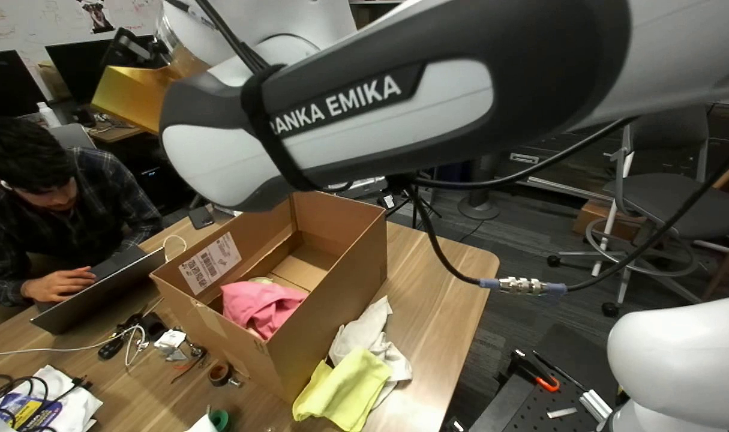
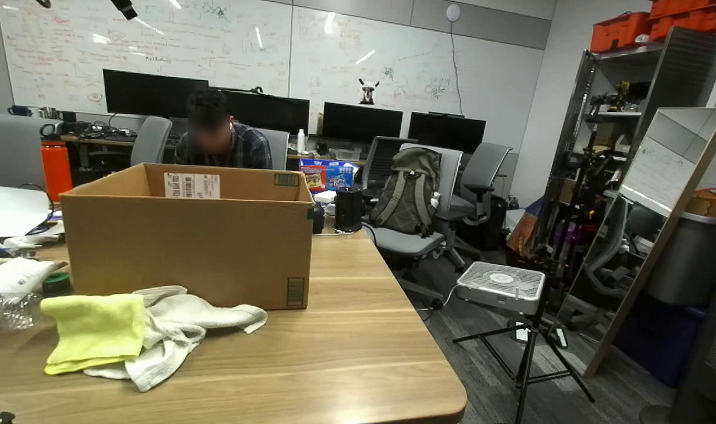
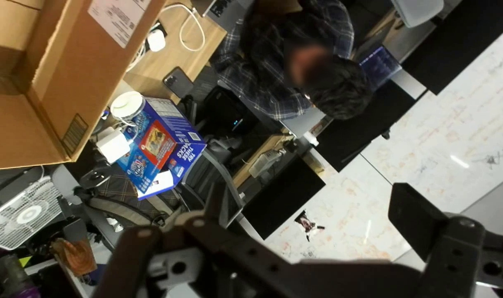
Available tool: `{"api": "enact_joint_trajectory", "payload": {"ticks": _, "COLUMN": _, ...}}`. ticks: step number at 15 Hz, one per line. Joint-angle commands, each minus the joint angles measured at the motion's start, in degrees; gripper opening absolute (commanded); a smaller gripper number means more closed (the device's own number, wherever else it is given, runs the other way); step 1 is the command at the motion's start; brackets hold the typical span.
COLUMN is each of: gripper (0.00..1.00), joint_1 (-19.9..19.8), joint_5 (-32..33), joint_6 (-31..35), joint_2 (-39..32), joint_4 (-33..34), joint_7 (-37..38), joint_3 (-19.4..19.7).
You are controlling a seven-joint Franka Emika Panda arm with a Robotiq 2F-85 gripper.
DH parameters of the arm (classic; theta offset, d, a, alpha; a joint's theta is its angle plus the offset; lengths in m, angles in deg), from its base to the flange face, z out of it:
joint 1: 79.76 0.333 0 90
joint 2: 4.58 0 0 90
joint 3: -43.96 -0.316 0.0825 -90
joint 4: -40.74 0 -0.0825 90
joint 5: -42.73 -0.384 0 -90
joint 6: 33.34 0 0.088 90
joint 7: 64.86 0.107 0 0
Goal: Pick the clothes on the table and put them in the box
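Gripper (image 3: 308,200) spread wide, empty | pink cloth (image 1: 265,303) in box (image 1: 328,312), likely between picks | next I should go pinch yellow cloth (image 1: 346,384)

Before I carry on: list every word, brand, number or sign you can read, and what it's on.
"ANKA EMIKA": robot arm; black strap covers the start.
"TRY THESE PACKS": blue package.
White label on the cardboard box: too blurred.
Whiteboard handwriting: too blurred.
Other print: too small.
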Motion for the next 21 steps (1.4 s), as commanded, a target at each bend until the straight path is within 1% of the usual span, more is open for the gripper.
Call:
{"api": "enact_joint_trajectory", "payload": {"ticks": 1, "gripper": 0.99, "joint_1": 8.7, "joint_5": 2.4, "joint_6": -5.6, "joint_2": -3.1, "joint_4": -0.1, "joint_7": -5.2, "joint_3": 7.9}}
{"api": "enact_joint_trajectory", "payload": {"ticks": 5, "gripper": 1.00, "joint_1": 19.2, "joint_5": 5.8, "joint_6": -12.0, "joint_2": -4.8, "joint_4": -0.7, "joint_7": -8.8, "joint_3": 17.5}}
{"api": "enact_joint_trajectory", "payload": {"ticks": 7, "gripper": 1.00, "joint_1": 25.6, "joint_5": 6.8, "joint_6": -15.2, "joint_2": -5.7, "joint_4": -1.0, "joint_7": -10.5, "joint_3": 23.3}}
{"api": "enact_joint_trajectory", "payload": {"ticks": 10, "gripper": 1.00, "joint_1": 35.0, "joint_5": 6.3, "joint_6": -19.5, "joint_2": -5.8, "joint_4": -2.1, "joint_7": -14.1, "joint_3": 32.1}}
{"api": "enact_joint_trajectory", "payload": {"ticks": 13, "gripper": 1.00, "joint_1": 41.9, "joint_5": 6.6, "joint_6": -24.4, "joint_2": -4.9, "joint_4": -3.8, "joint_7": -17.0, "joint_3": 39.5}}
{"api": "enact_joint_trajectory", "payload": {"ticks": 15, "gripper": 1.00, "joint_1": 44.9, "joint_5": 7.8, "joint_6": -26.5, "joint_2": -4.4, "joint_4": -4.9, "joint_7": -18.2, "joint_3": 43.3}}
{"api": "enact_joint_trajectory", "payload": {"ticks": 17, "gripper": 1.00, "joint_1": 47.0, "joint_5": 9.6, "joint_6": -28.5, "joint_2": -4.2, "joint_4": -6.0, "joint_7": -19.0, "joint_3": 46.4}}
{"api": "enact_joint_trajectory", "payload": {"ticks": 21, "gripper": 1.00, "joint_1": 48.5, "joint_5": 14.1, "joint_6": -34.4, "joint_2": -3.8, "joint_4": -8.1, "joint_7": -19.5, "joint_3": 49.7}}
